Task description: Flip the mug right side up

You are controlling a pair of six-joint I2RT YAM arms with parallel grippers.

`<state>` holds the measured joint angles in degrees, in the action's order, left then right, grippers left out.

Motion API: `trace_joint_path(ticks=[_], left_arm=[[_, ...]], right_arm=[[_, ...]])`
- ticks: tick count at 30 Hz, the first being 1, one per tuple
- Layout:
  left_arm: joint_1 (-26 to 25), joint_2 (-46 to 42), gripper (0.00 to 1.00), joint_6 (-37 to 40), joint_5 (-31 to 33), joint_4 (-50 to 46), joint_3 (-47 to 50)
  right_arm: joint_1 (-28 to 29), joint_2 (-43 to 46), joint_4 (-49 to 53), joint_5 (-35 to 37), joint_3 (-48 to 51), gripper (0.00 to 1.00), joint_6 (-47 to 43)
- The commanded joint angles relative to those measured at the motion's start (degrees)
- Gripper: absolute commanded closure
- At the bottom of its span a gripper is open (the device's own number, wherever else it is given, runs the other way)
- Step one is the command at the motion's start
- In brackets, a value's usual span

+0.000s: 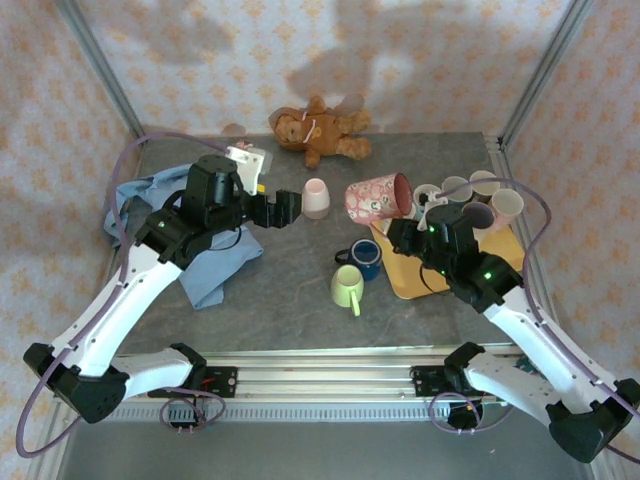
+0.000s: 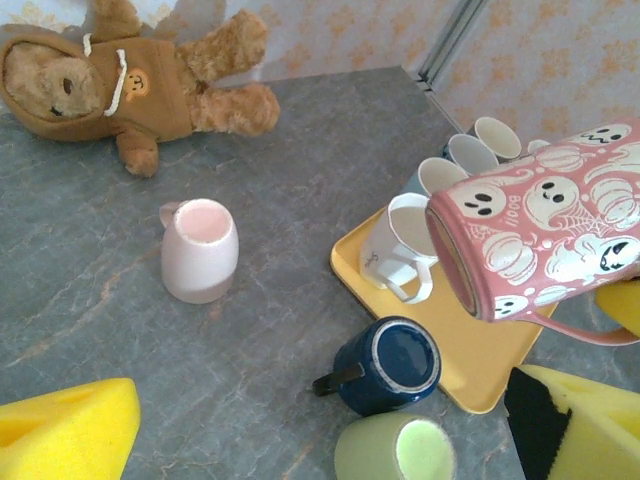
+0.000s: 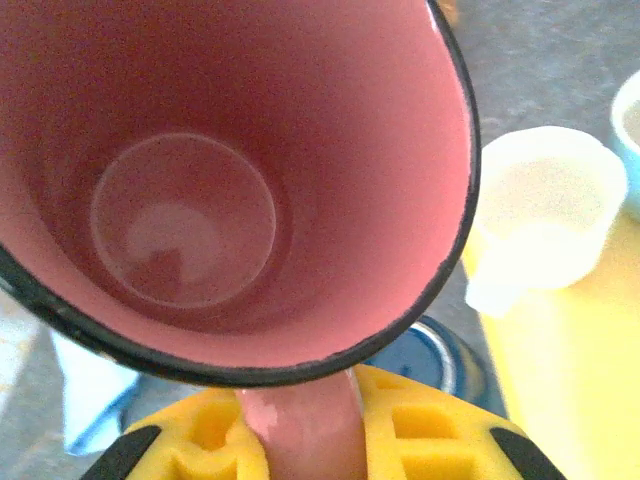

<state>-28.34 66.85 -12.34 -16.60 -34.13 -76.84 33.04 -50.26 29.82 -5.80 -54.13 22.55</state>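
Near the yellow tray [image 1: 404, 284], clear of the table [image 1: 290, 300], the pink ghost mug [image 1: 378, 198] is being held on its side by the right gripper [image 1: 405, 235].

From the right wrist view the grip is being made plain. The mug's handle [image 3: 300, 430] is being pinched between the yellow pads [image 3: 420, 440], and the pink inside is being looked into right down to the bottom.

From the left wrist view the outside is being displayed instead, covered in white ghosts and pumpkins. The mug is being carried in the air above the tray, beside a white cup [image 2: 400, 245].

The left gripper [image 1: 283, 210] is being held wide apart, with nothing between its pads [image 2: 60, 430], high above the table and well away from the pale pink cup [image 1: 315, 198] standing on it. A blue mug [image 1: 365, 258] and a green mug [image 1: 347, 288] are being seen just off the tray's left side, and a teddy bear [image 1: 320, 132] is being shown lying at the table's far edge.
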Motion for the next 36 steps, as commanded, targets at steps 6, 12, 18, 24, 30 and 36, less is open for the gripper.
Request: trace_joint_path(ticks=[6, 12, 18, 24, 30, 36], left_arm=[[0.5, 1.1, 0.0, 2.6, -3.1, -1.6, 2.1], [0.4, 1.3, 0.0, 2.4, -4.8, -1.0, 4.6], [0.4, 2.5, 0.04, 1.1, -5.6, 0.3, 6.5], [0.2, 2.3, 0.05, -0.4, -4.8, 2.3, 9.1], [-1.1, 2.6, 0.06, -1.1, -1.2, 1.8, 10.4], [-2.6, 4.2, 0.08, -2.1, 2.2, 0.4, 10.1]], right_arm=[[-0.1, 2.6, 12.7, 11.6, -6.4, 1.0, -1.9], [-0.1, -0.4, 25.5, 20.3, -7.4, 1.0, 4.7], [-0.2, -5.1, 31.2, 27.4, -6.1, 1.0, 10.8], [-0.4, -8.6, 29.5, 31.3, -4.9, 1.0, 10.6], [-3.1, -11.9, 28.6, 34.7, -3.1, 1.0, 13.7], [-4.4, -14.3, 24.8, 34.5, -0.6, 1.0, 13.4]])
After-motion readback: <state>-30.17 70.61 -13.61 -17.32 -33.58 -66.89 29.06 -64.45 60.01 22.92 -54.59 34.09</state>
